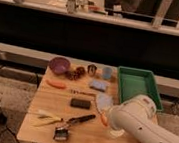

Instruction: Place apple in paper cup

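A small orange patch, apparently my gripper's fingers, shows at the left edge of my white arm (138,125), over the table's front right. A pale round shape just under the arm looks like the paper cup (115,133), mostly covered. The orange patch sits just up and left of the cup. The rest of my gripper is hidden behind the arm's thick housing at that same spot, so I see only the fingers directly.
A wooden table (43,99) holds a purple bowl (59,64), carrot (56,85), small blue cup (107,72), blue sponge (98,85), black block (80,103), brush (64,132) and yellow peel (45,118). A green tray (136,85) stands at the back right.
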